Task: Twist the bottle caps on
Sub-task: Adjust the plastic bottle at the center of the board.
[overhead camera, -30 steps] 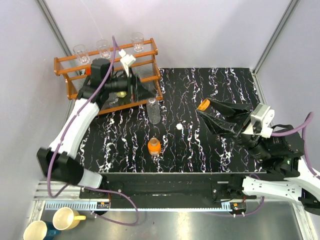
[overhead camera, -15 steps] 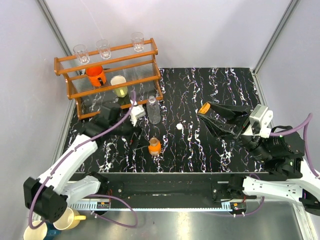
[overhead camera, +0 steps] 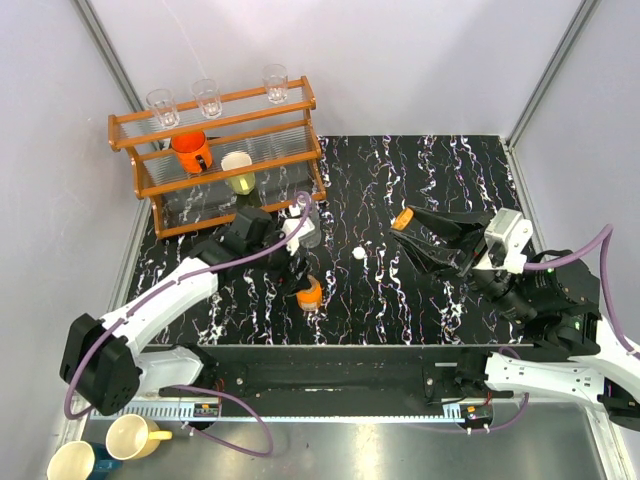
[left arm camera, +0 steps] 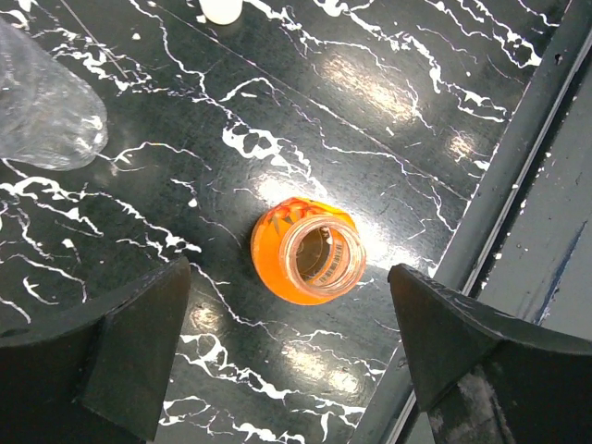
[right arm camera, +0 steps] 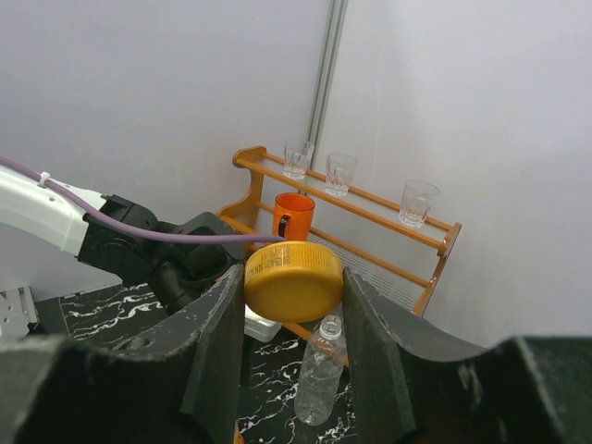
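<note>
A black table (overhead camera: pixel 420 170) veined in white sits between grey walls. The left gripper (left arm camera: pixel 289 270) hangs with its fingers spread wide above the short, squat orange bottle (left arm camera: pixel 308 252), whose mouth is bare. The right gripper (right arm camera: pixel 294 285) is clamped on the round yellow screw cap (overhead camera: pixel 403 217), held in the air. The left arm partly hides the tall clear plastic bottle (right arm camera: pixel 320 370) from above. The small white cap (overhead camera: pixel 358 254) lies on the table, its rim too small to make out.
</note>
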### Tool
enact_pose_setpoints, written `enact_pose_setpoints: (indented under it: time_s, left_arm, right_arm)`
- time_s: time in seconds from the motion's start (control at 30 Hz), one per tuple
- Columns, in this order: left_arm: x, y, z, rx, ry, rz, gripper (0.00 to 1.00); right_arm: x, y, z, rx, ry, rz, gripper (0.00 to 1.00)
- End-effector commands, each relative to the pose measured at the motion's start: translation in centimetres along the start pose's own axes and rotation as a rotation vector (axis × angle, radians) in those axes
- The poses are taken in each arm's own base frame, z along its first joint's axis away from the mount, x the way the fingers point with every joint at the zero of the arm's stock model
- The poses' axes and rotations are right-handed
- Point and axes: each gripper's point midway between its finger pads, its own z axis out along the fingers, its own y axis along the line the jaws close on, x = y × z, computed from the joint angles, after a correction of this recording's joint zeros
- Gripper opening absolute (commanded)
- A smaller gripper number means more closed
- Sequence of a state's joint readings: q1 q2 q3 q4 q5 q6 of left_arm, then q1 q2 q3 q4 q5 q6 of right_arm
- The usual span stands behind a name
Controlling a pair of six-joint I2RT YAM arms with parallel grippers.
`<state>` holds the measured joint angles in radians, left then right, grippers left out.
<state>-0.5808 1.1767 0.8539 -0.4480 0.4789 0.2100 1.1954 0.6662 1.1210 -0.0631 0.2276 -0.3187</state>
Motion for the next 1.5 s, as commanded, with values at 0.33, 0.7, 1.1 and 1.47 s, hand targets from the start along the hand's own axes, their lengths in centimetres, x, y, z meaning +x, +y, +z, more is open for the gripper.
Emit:
enact_pose_setpoints:
  time_s: [0.33,0.7,1.1,1.47]
  left_arm:
    - [1.0,-2.2,1.8,0.093,0.031,0.084,0.91]
    - [1.2,-1.3,3.0,0.064,0.03,0.076,0.85]
    - [1.3,-0.8,3.7,0.042,0.023,0.054,0.71]
    - [2.0,-0.5,3.7,0.033,0.069,0.065,0.5]
  right_arm:
    - [-0.6,-0.8,-0.6,0.041,-0.004,0.022,0.37]
    - [-0.3,-0.7,-0.7,0.037,0.006,0.035,0.37]
    - [0.8,-0.6,-0.8,0.044,0.029,0.049,0.36]
    - [0.9,-0.9,-1.3,0.06,0.035,0.06,0.35]
